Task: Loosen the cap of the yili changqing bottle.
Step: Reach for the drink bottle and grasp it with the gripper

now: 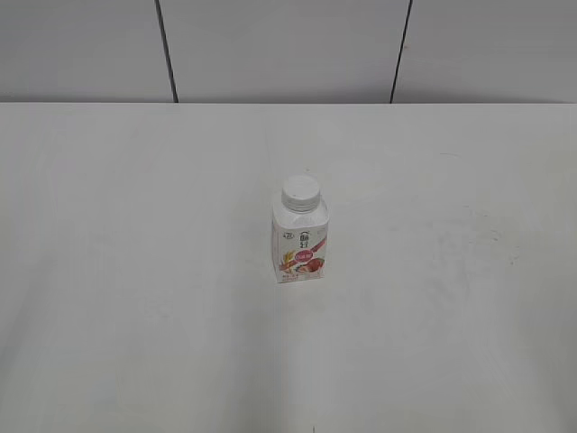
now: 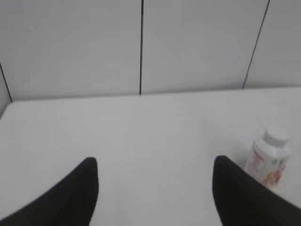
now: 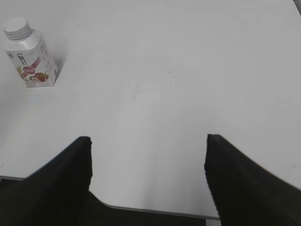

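Note:
The yili changqing bottle stands upright near the middle of the white table, white with a pink-red label. Its white ribbed cap sits on the neck. Neither arm shows in the exterior view. In the left wrist view the bottle is at the far right, just beyond the right finger of my open, empty left gripper; the cap is visible. In the right wrist view the bottle and cap are at the top left, far from my open, empty right gripper.
The white table ends at a grey panelled wall with dark seams at the back. The right wrist view shows the table's near edge under the right gripper's fingers.

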